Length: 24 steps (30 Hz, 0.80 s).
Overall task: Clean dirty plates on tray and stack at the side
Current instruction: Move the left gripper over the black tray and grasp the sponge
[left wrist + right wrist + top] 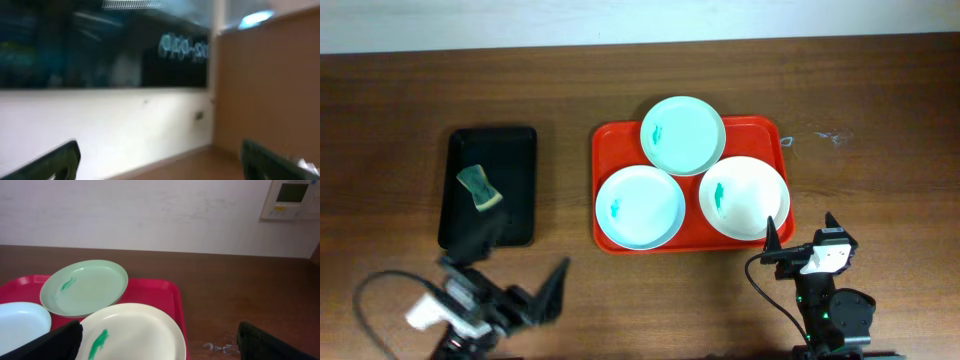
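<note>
Three round plates lie on the red tray: a mint one at the back, a white one at the front left and a white one at the front right. Each has a small teal smear. My right gripper is open and empty just in front of the tray's right corner. In the right wrist view its fingers frame the front right plate, with the mint plate and tray behind. My left gripper is open and empty at the front left; the left wrist view is blurred.
A narrow black tray stands left of the red tray and holds a green sponge. A small scuffed mark shows on the brown table right of the red tray. A white wall runs behind the table.
</note>
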Available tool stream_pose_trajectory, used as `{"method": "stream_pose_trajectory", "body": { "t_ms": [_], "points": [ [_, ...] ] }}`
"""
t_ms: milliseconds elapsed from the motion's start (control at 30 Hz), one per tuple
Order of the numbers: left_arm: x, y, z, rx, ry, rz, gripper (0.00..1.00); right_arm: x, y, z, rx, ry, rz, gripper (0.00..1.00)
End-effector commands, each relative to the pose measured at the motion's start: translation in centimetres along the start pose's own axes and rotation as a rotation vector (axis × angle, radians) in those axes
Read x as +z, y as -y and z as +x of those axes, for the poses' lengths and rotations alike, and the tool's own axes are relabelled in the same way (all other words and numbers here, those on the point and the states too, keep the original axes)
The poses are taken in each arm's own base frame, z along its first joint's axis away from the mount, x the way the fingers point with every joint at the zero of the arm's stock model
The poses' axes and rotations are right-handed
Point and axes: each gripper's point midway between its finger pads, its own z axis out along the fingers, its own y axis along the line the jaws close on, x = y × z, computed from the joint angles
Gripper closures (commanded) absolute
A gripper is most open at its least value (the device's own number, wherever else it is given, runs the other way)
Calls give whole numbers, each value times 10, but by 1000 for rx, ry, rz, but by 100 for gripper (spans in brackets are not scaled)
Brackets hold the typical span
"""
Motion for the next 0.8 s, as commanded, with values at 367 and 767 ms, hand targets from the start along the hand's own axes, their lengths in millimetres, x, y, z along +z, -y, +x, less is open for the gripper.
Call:
{"method": "stream_pose_trajectory", "body": {
  "t_ms": [367, 767],
  "points": [
    [-7, -207, 101, -286, -802, -1135, 1, 0, 0, 3, 3, -3, 6, 1],
    [-22, -288, 225, -467, -1041, -1267, 1, 0, 0, 3, 3, -3, 6, 1]
  ]
}}
